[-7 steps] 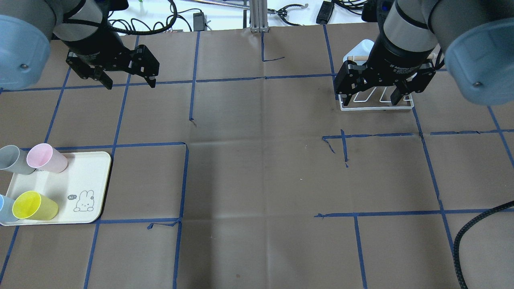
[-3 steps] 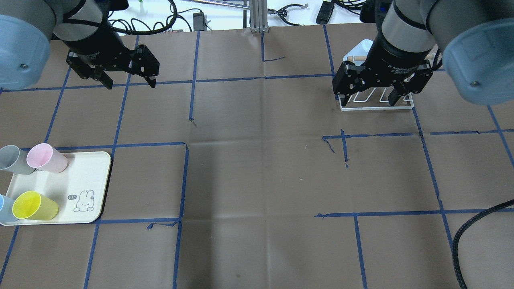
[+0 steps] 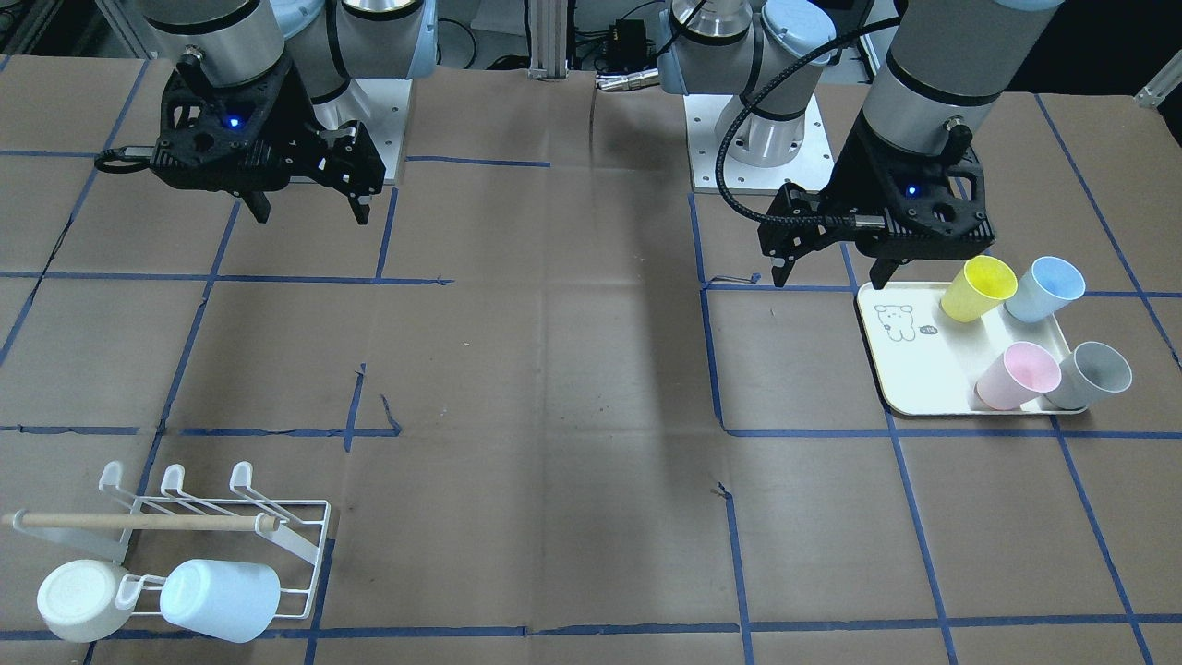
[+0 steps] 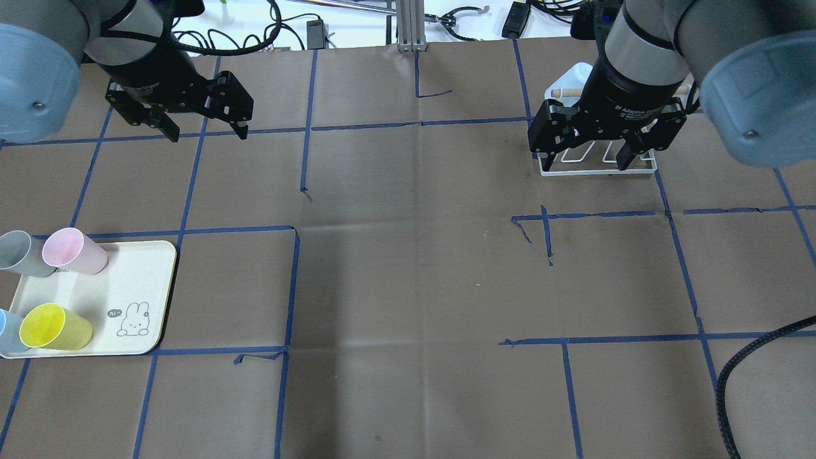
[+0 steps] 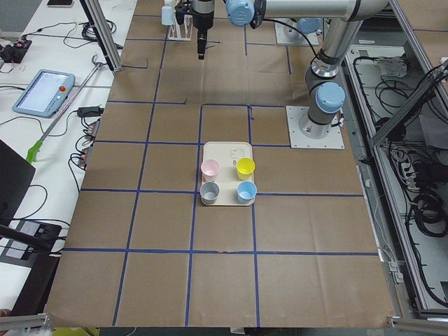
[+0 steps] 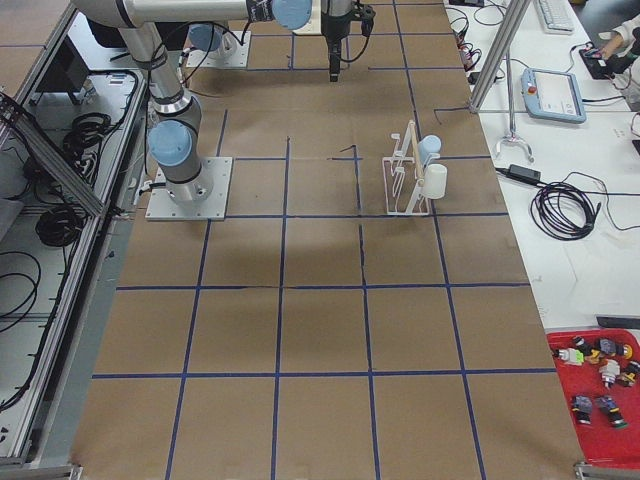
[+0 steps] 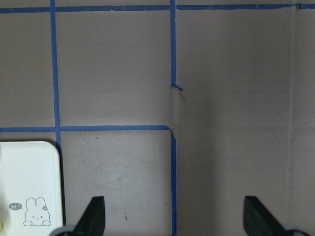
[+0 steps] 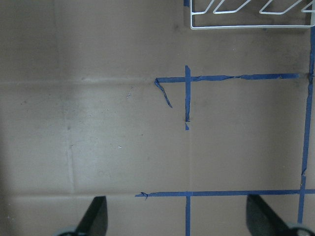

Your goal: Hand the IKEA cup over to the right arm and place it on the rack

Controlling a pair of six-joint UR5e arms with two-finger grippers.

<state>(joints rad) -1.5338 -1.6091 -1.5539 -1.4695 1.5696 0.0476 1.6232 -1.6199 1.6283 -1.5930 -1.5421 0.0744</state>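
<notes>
Right gripper (image 4: 590, 158): practically unmoved against a second ago, now hanging above the near rail of the rack (image 4: 599, 173); fingers spread wide, gripping nothing.
Left gripper (image 4: 207, 134): unmoved over that same second; splayed just as wide, likewise empty, high over the far left of the table (image 4: 408, 274) (only a corner of the tray caught at the edge of its wrist view).
Cups: pink cup (image 4: 73, 250), grey cup (image 4: 22, 254), yellow cup (image 4: 54, 326) and blue cup (image 4: 7, 331), all unshifted on the tray (image 4: 137, 274) at near left, well apart from both grippers; intended one not identifiable.
Meaning for the task: judged hardly begun for this cup, with no pick-up and no handover so far, and no real movement on the right; most likely next, a descent by the left gripper toward the tray.
Cup make: smooth, matt, plastic-looking tumblers, tapered, without handles, standing mouth up.
Rack make: thin white wire, rows of upturned hooked prongs, crossed by a pale wooden dowel (image 3: 138, 522); already loaded at its far edge with a white cup (image 3: 78, 600) and a pale blue cup (image 3: 220, 598), both tipped sideways.
Tray make: cream, rounded corners, low lip, small animal drawing.
Table cover: creased brown paper, gridded in blue tape, torn in places.
</notes>
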